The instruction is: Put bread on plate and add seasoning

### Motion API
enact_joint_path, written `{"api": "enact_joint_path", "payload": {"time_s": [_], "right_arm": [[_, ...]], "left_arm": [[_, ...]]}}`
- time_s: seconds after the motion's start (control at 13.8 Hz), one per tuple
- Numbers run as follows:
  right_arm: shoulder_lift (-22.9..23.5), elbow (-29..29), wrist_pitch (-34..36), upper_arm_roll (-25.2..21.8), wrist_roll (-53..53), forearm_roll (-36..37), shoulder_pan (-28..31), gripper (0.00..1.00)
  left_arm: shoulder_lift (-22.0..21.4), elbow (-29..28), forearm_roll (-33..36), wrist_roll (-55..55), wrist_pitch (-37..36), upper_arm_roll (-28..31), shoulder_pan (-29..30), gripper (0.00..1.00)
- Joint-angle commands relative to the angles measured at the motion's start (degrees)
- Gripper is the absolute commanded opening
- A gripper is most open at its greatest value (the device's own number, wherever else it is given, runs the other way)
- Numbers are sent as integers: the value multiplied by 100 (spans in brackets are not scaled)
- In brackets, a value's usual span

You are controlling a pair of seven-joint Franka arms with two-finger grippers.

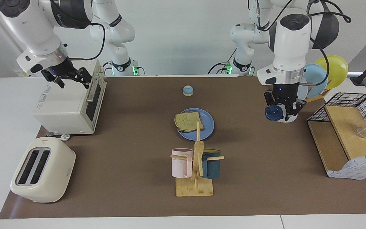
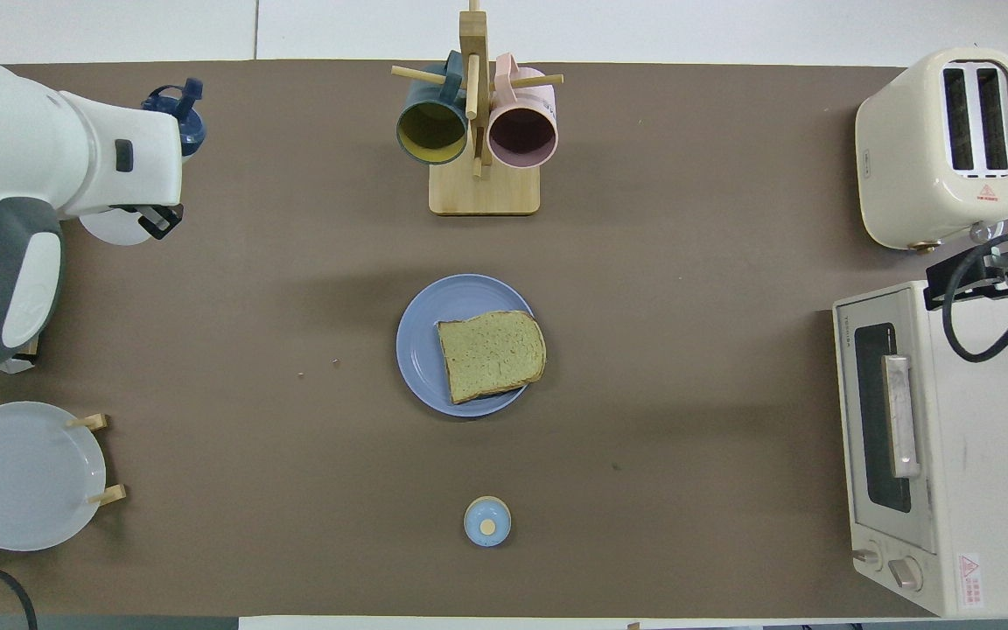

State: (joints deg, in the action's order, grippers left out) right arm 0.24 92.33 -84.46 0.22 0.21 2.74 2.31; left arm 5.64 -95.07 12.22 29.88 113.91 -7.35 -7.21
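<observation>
With bread point(image 1: 189, 121) lying on the plate point(image 1: 207, 124), the left gripper point(image 1: 284, 109) is pinching the tipped bottle point(image 1: 273, 113) by the basket point(image 1: 345, 106), while the right gripper point(image 1: 67, 77) is idling spread over the oven point(image 1: 67, 106).

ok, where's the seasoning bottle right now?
The seasoning bottle is tipped over in the left gripper, at the left arm's end of the table, beside the wire basket.

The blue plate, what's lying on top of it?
A square bread slice lies on the blue plate, toward one side. The plate under the bread is partly hidden. No seasoning is visible on it.
</observation>
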Motion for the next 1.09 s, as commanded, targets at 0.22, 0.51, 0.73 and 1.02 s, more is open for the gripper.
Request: {"api": "enact_joint_path", "payload": {"time_s": [0.22,0.51,0.73,1.02], "right_arm": [[-103,136,-97,14,-126,-72,51,100],[-147,127,-97,14,-126,-72,51,100],[-182,127,-97,14,-126,-72,51,100],[-182,127,-97,14,-126,-72,51,100]], "left_arm": [[-379,-1371,-669,-1622,1963,-47,149,0],[-467,-2505,-651,-3521,4020,-47,131,0],[-442,-2964,-651,-3961,4979,-56,141,0],[-47,-3482,-651,-4604,6674,-56,123,0]]}}
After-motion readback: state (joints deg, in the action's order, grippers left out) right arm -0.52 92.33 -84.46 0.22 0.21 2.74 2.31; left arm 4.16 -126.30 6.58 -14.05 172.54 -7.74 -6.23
